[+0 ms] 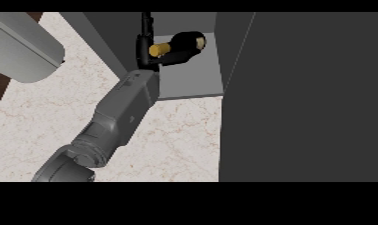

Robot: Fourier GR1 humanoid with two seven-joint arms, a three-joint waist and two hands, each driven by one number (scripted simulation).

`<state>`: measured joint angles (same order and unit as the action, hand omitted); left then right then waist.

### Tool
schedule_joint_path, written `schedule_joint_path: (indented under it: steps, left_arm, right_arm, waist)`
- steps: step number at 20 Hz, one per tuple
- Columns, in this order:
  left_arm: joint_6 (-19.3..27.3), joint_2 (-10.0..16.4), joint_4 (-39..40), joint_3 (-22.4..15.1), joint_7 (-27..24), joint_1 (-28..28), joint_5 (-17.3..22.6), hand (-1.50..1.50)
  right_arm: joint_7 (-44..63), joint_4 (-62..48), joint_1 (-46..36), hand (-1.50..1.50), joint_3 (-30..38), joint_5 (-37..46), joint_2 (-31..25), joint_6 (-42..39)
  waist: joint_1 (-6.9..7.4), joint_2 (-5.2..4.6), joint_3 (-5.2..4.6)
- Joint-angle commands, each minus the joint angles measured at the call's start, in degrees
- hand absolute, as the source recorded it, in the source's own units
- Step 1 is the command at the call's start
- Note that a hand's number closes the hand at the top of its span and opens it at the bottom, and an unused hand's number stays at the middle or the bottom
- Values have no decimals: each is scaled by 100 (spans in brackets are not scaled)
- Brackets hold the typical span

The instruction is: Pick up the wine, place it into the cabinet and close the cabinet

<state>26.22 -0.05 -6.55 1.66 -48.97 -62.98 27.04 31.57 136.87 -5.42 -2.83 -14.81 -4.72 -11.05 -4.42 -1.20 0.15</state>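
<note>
Left hand (145, 49) is curled round the capped neck of the wine (188, 42), holding the bottle on its side just inside the cabinet (193, 81), so I judge I can release it clear of the open door (303, 99).

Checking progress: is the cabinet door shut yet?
No, the cabinet door stands open at the right, with the wine and left hand inside the cabinet.

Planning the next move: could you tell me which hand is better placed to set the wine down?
The left hand: it is at the wine inside the open cabinet; the right is out of view.
</note>
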Motion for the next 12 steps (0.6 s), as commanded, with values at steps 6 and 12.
schedule_joint_path:
  steps: [6, 12]
  left_arm:
    - [-776, 143, 93, -55, -49, 383, -107, -150]
    - [-708, 5, -101, -69, 52, 194, 118, -150]
  right_arm:
    - [263, 467, 146, -150, 37, -237, -20, 103]
    - [459, 521, -74, -150, -15, -97, -60, 258]
  waist:
    - [139, 22, -21]
    - [127, 61, -22]
